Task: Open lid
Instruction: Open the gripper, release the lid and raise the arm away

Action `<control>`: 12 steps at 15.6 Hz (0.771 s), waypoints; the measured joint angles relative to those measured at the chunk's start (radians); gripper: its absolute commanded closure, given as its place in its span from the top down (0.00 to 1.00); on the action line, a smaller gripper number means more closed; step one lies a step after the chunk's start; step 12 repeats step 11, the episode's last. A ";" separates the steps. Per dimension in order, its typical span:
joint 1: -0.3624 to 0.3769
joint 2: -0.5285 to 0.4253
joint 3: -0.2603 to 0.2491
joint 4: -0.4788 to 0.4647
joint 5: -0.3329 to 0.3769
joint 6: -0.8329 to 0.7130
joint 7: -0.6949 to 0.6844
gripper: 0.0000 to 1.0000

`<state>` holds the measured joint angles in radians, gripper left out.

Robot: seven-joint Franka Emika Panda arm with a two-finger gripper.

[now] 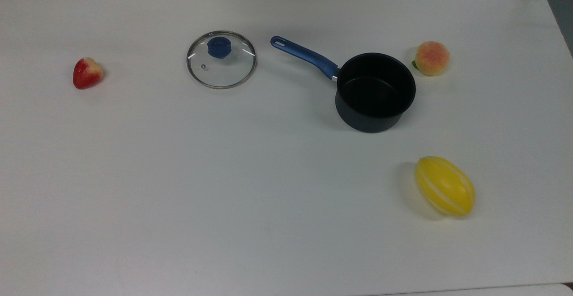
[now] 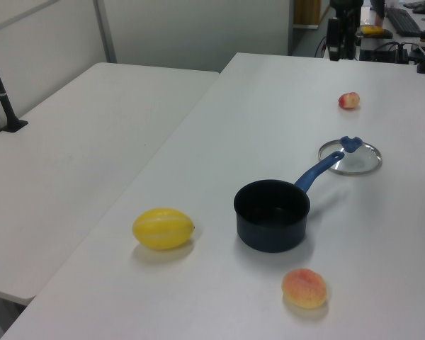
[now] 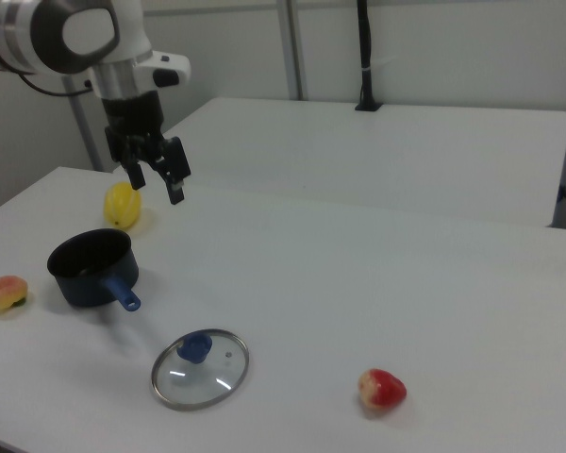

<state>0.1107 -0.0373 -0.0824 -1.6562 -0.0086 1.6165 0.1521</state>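
My claw (image 3: 155, 177) hangs high above the white table (image 1: 268, 188), fingers spread apart and holding nothing. The lid (image 1: 221, 59) lies flat on the table well below me and apart from me — in the right view it sits down toward the near edge, knob (image 3: 196, 346) up, glass side resting on the surface. The saucepan (image 1: 375, 91) stands open and empty off to one side of the lid, its blue handle (image 1: 304, 56) reaching toward the lid's rim without touching it (so nothing covers the pot now). By my reckoning the task's own work is done: the lid is off and set down, and the step in hand is the retreat. The next move asks little of me — keep clear of the lid and pan. The strawberry (image 3: 382, 389), the peach (image 1: 431, 57) and the yellow melon (image 1: 445, 186) lie scattered well away from me.
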 measured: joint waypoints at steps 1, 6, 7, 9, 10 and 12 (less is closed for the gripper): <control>0.000 -0.001 0.006 0.009 0.003 -0.002 0.003 1.00; 0.002 0.000 0.008 0.016 0.030 0.063 -0.148 1.00; 0.002 0.000 0.008 0.016 0.037 0.082 -0.187 1.00; 0.002 0.003 0.008 0.016 0.040 0.106 -0.222 1.00; 0.002 0.004 0.008 0.016 0.040 0.108 -0.227 1.00; 0.002 0.005 0.008 0.016 0.040 0.108 -0.227 1.00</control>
